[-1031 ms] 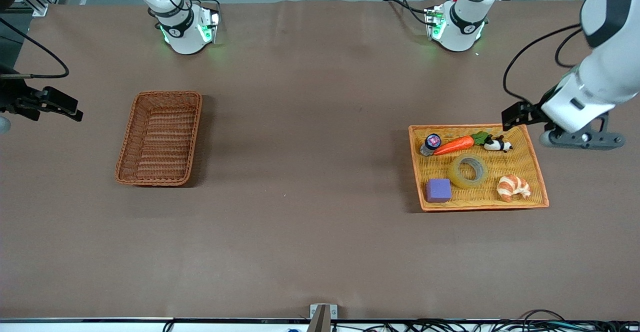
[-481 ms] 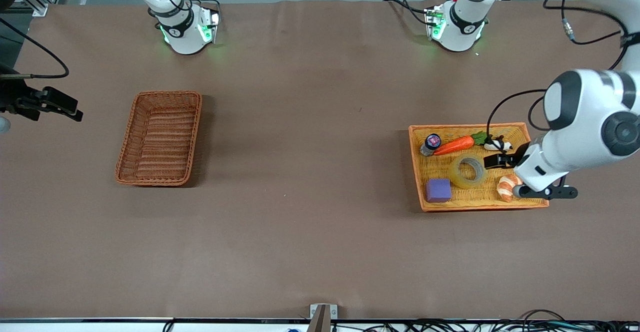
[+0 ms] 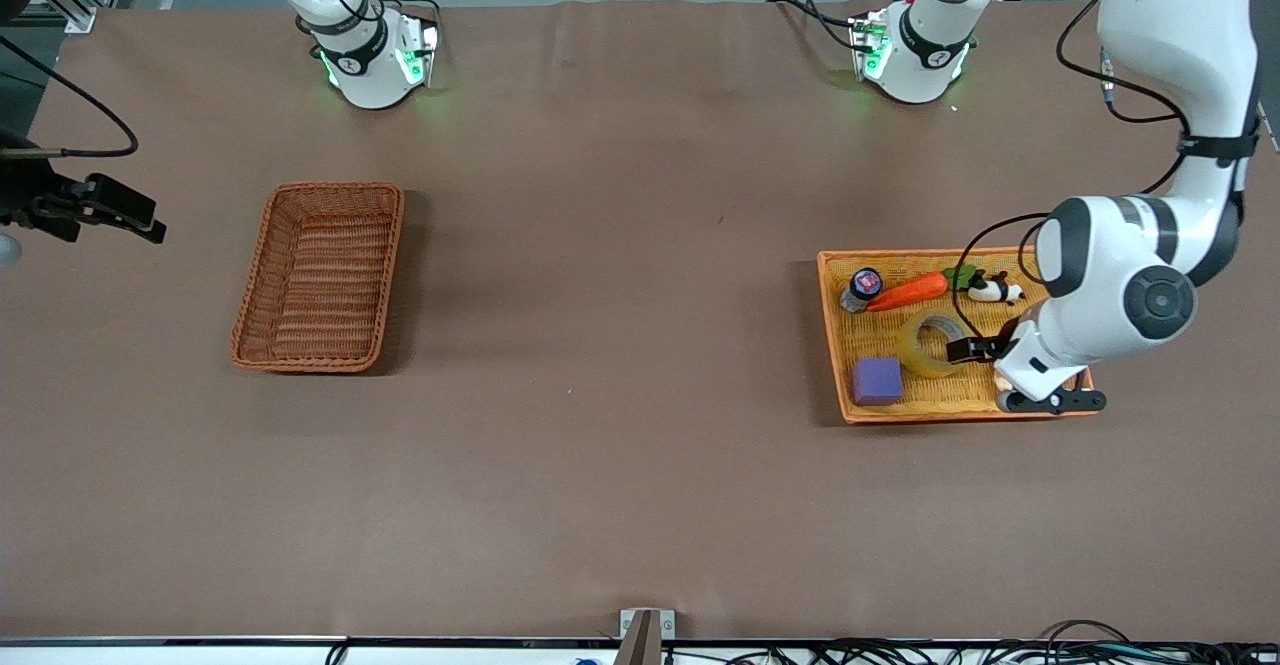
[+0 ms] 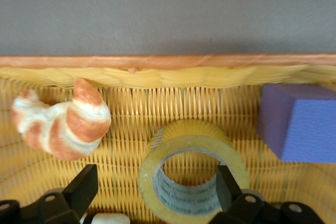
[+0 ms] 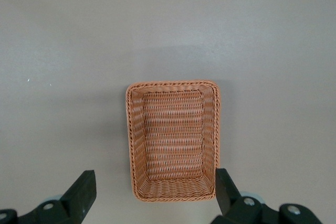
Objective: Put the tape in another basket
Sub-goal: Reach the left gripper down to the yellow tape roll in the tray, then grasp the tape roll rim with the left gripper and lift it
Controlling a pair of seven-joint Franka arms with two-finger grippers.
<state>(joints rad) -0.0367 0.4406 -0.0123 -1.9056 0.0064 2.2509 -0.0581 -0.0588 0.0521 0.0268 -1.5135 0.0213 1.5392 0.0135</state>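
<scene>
On the brown table (image 3: 620,425), the left gripper (image 4: 155,195) has swung down, fingers spread, over the tape (image 4: 194,174); the right gripper (image 5: 155,195) waits open above the basket (image 5: 173,140).

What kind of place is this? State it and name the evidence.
Most likely a robotics lab bench. Two arms are bolted to a cloth-covered table, loose cables trail along its edge, and toy props share an orange tray with the tape; the left gripper is over that tray.

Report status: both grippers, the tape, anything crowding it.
Left gripper open, over the tape in the orange tray. Right gripper open, waiting above the basket. Croissant and purple block flank the tape, apart from it.
</scene>
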